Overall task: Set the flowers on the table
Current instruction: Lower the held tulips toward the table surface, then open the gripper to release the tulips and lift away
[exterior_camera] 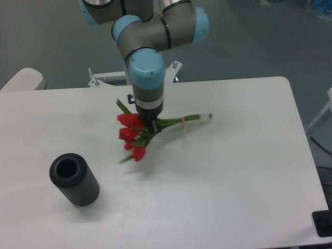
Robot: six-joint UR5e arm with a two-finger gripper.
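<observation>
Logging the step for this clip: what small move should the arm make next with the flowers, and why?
Probably lower straight down until the flowers rest on the table, then open. The gripper is clamped on the stems just behind the red heads, and the bunch looks to be held above the white top, with bare surface beneath and the grey cylinder well clear.

flowers (136,136) above table (233,171), toward its rear centre, heads to the left, stem ends to the right | gripper (150,126) directly over the stems, clamping them | ribbed cylinder (74,179) on table, front left, well apart from flowers
</observation>
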